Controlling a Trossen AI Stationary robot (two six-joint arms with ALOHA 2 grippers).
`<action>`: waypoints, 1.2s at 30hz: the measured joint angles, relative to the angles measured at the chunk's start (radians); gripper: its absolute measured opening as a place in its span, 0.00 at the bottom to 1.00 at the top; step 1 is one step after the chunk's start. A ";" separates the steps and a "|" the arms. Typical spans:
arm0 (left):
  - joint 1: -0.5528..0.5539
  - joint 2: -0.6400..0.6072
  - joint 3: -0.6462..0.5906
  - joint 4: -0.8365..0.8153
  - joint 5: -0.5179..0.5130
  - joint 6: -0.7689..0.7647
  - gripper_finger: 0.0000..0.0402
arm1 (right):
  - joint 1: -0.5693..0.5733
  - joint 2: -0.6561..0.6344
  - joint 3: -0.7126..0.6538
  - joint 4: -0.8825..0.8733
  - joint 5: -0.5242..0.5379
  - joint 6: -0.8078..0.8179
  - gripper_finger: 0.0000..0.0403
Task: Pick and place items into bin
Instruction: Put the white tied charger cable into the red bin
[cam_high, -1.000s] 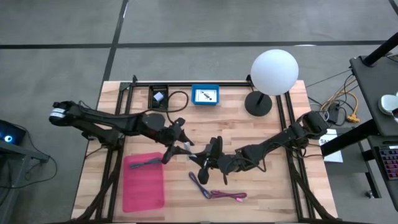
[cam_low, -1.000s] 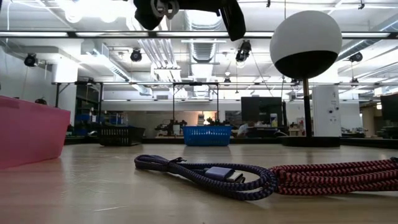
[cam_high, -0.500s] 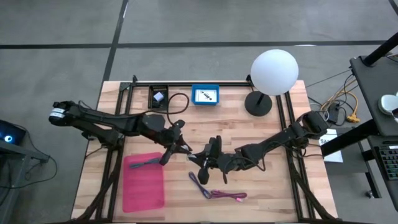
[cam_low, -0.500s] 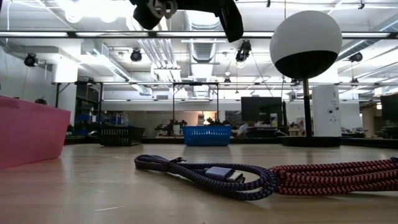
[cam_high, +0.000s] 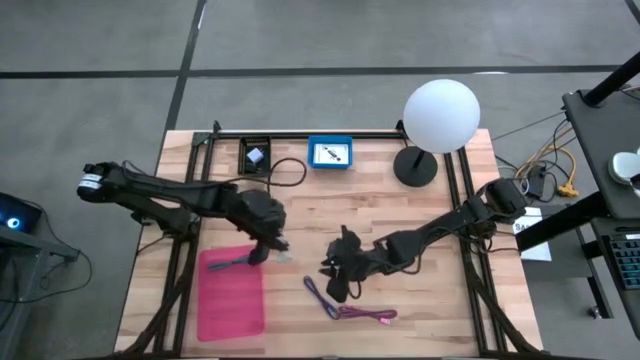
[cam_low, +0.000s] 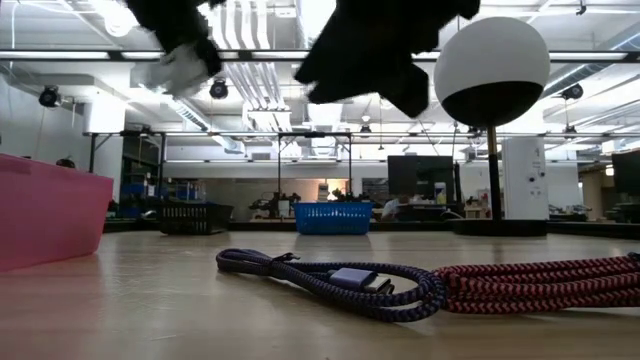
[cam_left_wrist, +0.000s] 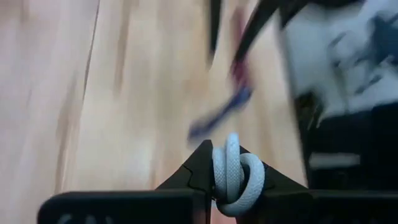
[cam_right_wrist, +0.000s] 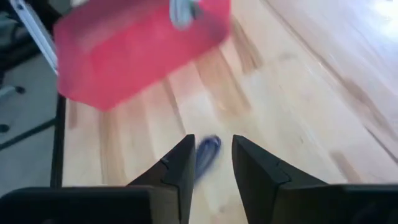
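Two grippers: our left gripper (cam_left_wrist: 227, 186) pinches a knotted white cord (cam_left_wrist: 235, 179); right gripper (cam_right_wrist: 211, 163) hangs unclenched. We judge the purple-pink cord (cam_high: 345, 306) light and floppy, best grabbed mid-length.

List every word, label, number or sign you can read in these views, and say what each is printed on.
None can be read.
White paper by the table's right edge: dark print, too small to read.
Blue bin: its contents carry marks too small to read.
Back-room screens in the low view: no readable text.

Wooden table (cam_high: 440, 300) with bin (cam_high: 231, 295), cord (cam_high: 345, 308)
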 joint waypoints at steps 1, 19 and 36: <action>0.000 0.000 0.010 -0.085 0.000 -0.016 0.04 | 0.000 0.000 0.000 -0.021 0.000 0.018 0.24; -0.001 0.002 -0.042 -0.658 0.076 -0.177 0.04 | 0.000 0.000 -0.001 -0.089 0.001 0.032 0.19; -0.001 0.002 -0.049 -0.644 0.107 -0.172 0.27 | 0.001 0.000 -0.002 -0.089 0.002 0.027 0.19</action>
